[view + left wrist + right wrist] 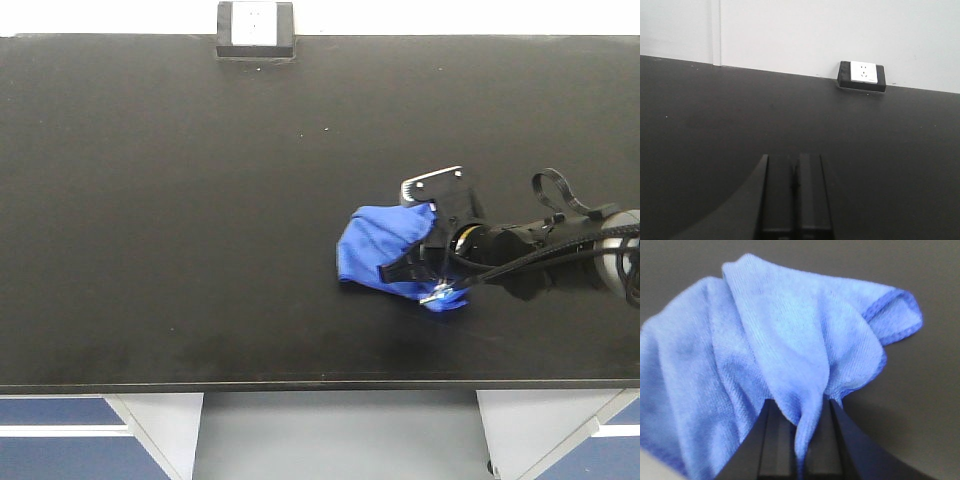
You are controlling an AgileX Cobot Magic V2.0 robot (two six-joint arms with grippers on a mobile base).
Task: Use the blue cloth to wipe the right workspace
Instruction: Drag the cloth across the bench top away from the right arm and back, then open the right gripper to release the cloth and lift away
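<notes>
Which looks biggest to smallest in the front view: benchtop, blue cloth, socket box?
1. Benchtop, which fills most of the frame.
2. Blue cloth, bunched at the right gripper and partly hidden by it.
3. Socket box, at the far edge, so distance may shrink it somewhat.

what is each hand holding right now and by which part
The right hand is shut on the blue cloth, pinching a bunched fold at its right side. The left hand is shut and holds nothing, above the bare benchtop.
</notes>
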